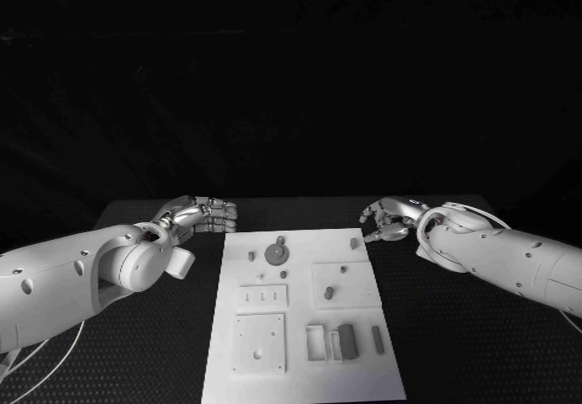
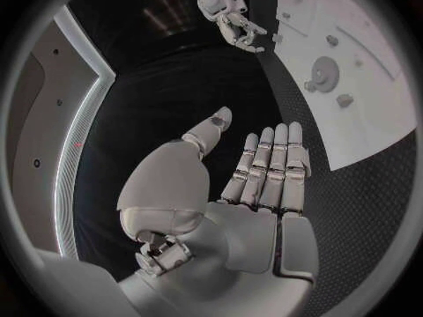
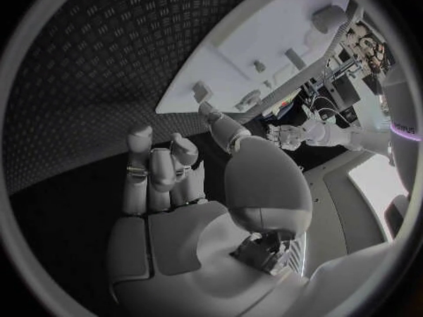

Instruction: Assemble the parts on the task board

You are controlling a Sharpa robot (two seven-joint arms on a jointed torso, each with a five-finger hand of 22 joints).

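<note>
Two hands hover over the black worktop (image 1: 473, 337), one at each far corner of the white board (image 1: 304, 370), and neither holds anything. The left hand (image 1: 200, 213) lies flat with its fingers (image 2: 268, 165) straight and side by side, thumb set apart, palm empty; it is open and touches nothing. The board lies just beside its fingertips, toward the right hand. The right hand (image 1: 390, 220) has its fingers (image 3: 154, 172) bent partway inward with gaps between them and the thumb stretched out toward the board; it grips nothing and is apart from the board's edge.

On the board, a round disc (image 1: 277, 252) with a small peg beside it sits nearest the left hand. A small oval piece (image 1: 356, 243) lies near the right hand's thumb. Farther from both hands are a dark bar (image 1: 348, 341) and a thinner strip (image 1: 378, 339), lying side by side in the near part of the board.

From the left wrist the open palm shows plainly, with the disc (image 2: 324, 72) on the board beyond the fingertips and the right hand (image 2: 236, 22) across the worktop. From the right wrist the curled fingers show from the palm side, with the board's corner (image 3: 189, 106) just past the thumb and the left hand (image 3: 286, 135) further off.
</note>
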